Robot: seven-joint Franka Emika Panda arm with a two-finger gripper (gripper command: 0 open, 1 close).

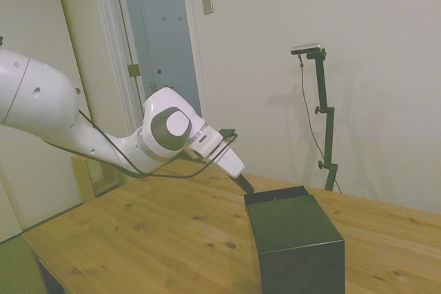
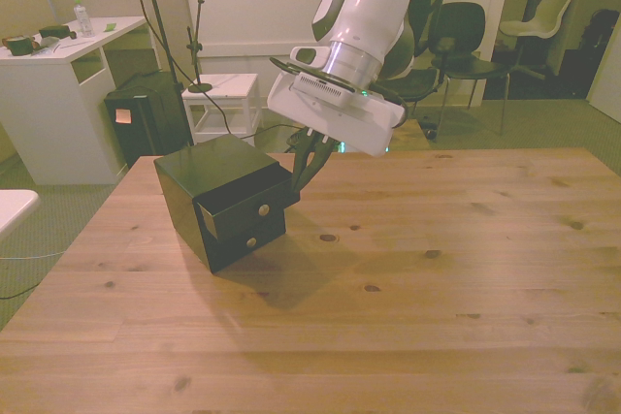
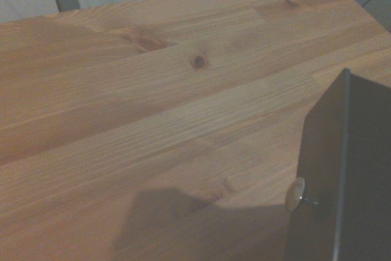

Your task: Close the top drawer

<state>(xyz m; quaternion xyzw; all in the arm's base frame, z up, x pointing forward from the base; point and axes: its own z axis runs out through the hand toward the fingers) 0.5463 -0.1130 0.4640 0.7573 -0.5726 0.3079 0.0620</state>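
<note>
Front view: the black cabinet [image 2: 221,201] sits on the wooden table [image 2: 408,278], toward the front view's left. Its top drawer [image 2: 247,203] is pulled out a little, the front panel standing proud of the lower drawer [image 2: 249,239]; each front carries a small pale knob [image 2: 263,209]. The white arm [image 2: 354,36] slants down from above, and the gripper [image 2: 302,170] points at the drawer's right-hand corner, right at it or just beside it; I cannot tell from here if it touches. The two dark fingers [image 2: 307,162] look close together, a narrow gap at most, and they hold nothing.

From the side camera the cabinet [image 1: 295,242] shows its plain back and top, and the gripper [image 1: 246,186] tip meets the box's far upper edge in the picture.

The wrist camera gives a blurry patch of table [image 3: 140,120] with the drawer front [image 3: 342,175] edge-on and one knob [image 3: 295,194] sticking out from it.
</note>
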